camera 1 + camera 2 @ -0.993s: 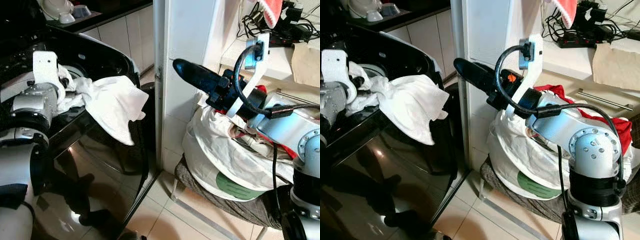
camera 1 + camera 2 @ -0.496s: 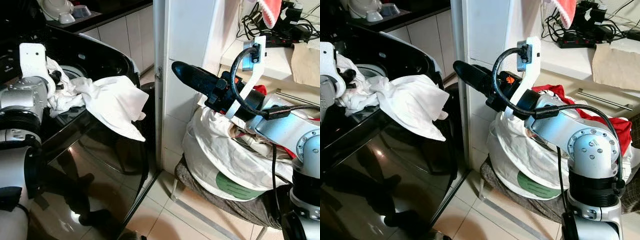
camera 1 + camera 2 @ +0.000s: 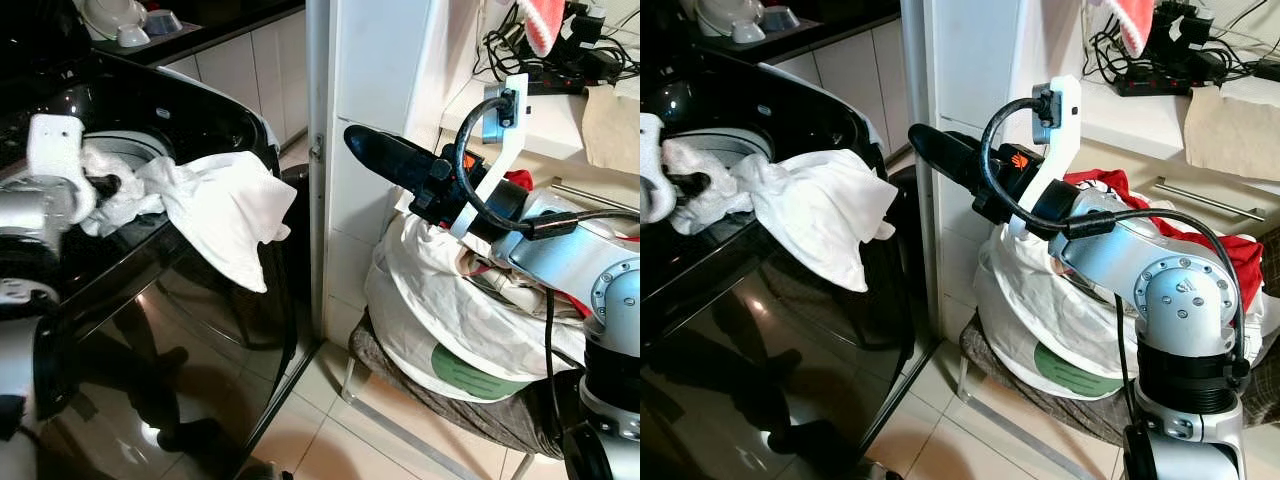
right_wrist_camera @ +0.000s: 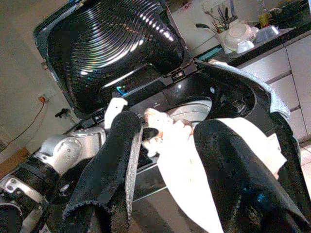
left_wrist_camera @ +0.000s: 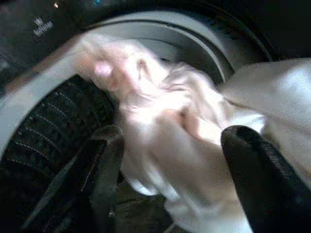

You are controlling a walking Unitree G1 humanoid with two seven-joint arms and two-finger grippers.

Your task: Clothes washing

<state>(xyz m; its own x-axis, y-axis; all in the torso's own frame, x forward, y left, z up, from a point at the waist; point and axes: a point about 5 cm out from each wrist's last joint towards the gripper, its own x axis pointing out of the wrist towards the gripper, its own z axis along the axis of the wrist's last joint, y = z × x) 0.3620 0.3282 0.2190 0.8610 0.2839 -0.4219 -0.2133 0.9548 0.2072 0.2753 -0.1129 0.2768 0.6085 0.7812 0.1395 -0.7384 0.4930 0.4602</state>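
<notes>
Left side, far: over the last second my left gripper has drawn further left and a little down across the open top of the washing machine, and the bunched end of the white cloth has travelled with it toward the drum. My fingers are wide open around that bunched end; the left wrist view shows cloth packed between one black finger and the other, with the ribbed drum wall just behind. I judge from this that the loading step is under way but unfinished: the larger part of the cloth is draped over the machine's near right rim and hangs down its glossy black front, outside the tub. What lies deeper in the drum cannot be made out; only the bunched cloth is seen at its mouth. The machine's lid stands raised, as the right wrist view shows. Centre: a white cabinet edge separates the machine from the laundry supply. Right side: my right gripper hovers in mid-air, its fingers parted and grasping nothing, pointing left toward the machine. Beneath that arm a white laundry bag sits on a stool; it is full, with a red garment showing at its top.
</notes>
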